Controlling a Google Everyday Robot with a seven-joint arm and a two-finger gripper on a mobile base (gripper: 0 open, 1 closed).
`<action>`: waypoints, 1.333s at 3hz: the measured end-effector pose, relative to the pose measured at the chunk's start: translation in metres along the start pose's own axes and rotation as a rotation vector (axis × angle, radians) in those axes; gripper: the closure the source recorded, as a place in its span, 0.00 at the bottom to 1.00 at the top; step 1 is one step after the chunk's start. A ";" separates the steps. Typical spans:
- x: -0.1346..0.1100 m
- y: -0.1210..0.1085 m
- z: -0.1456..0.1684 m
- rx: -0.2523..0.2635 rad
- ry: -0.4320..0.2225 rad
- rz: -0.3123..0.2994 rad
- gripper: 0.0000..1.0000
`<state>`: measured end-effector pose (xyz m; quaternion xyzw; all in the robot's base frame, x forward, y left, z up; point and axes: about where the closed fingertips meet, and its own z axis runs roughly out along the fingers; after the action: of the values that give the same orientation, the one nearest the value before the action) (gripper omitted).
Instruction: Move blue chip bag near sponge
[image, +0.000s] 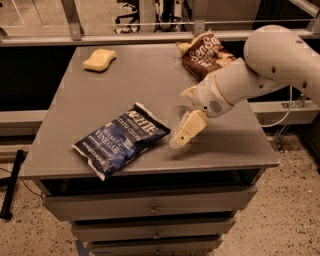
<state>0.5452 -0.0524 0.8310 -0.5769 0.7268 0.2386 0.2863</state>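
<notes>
The blue chip bag (121, 139) lies flat on the grey table (150, 75) near its front left, with white "VINEGAR" lettering on it. The pale yellow sponge (99, 59) lies at the far left corner of the table, well apart from the bag. My gripper (182, 134) hangs from the white arm (260, 70) low over the table, just right of the bag's right end. It holds nothing that I can see.
A brown and tan chip bag (205, 52) lies at the far right of the table, behind the arm. The table has drawers (150, 210) below its front edge. A railing and glass panel run behind the table.
</notes>
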 end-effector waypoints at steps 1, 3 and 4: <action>-0.020 0.008 0.009 -0.025 -0.049 0.008 0.00; -0.035 0.042 0.028 -0.102 -0.102 0.065 0.17; -0.031 0.043 0.026 -0.094 -0.107 0.091 0.41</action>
<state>0.5120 -0.0038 0.8345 -0.5426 0.7240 0.3155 0.2861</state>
